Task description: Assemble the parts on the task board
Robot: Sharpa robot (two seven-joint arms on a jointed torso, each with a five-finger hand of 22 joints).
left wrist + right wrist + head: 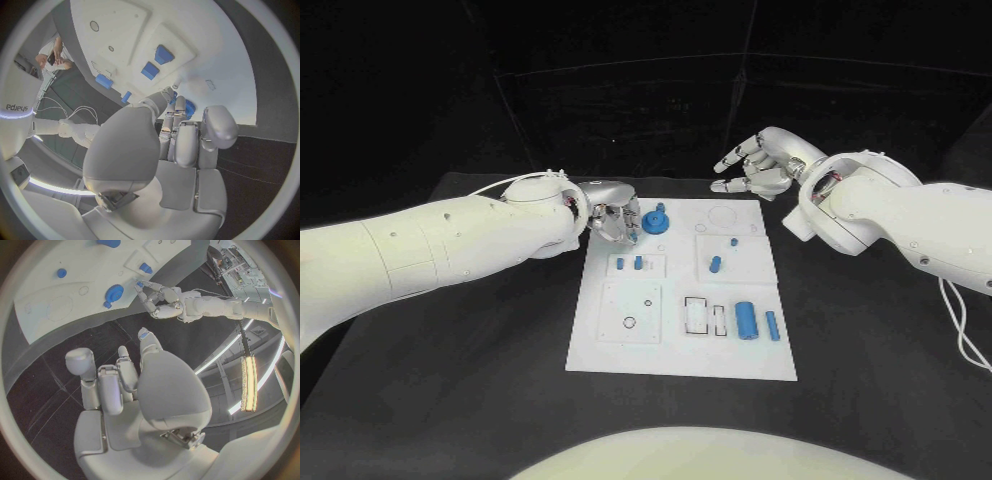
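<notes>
**Small blue peg held at the far corner of the board as the other hand stands by**

At the left, the left hand [615, 215] is seen at the far left corner of the white board [632, 355], its fingers [180, 107] curled down beside a round blue knob [656, 222] with a short stem. A small blue peg appears to be held by the fingertips, though whether it is truly gripped or only touched cannot be told. The step is judged to be the seating of this peg in its place; it would be done best with the peg kept upright over its hole and pressure kept straight down, so that the board is not slid across the black bench [473, 400].

Across the middle of the board, several small blue parts are seen: two short pegs [627, 264] in a square recess, an oval piece [715, 264] beside them, and, nearer the robot, a larger cylinder [746, 318] with a slim one [772, 324] just beside it. These are judged to be still unassembled.

At the right, the right hand [759, 163] is held beyond the far edge of the board, fingers loosely spread and nothing in them. It is best kept clear there.
</notes>
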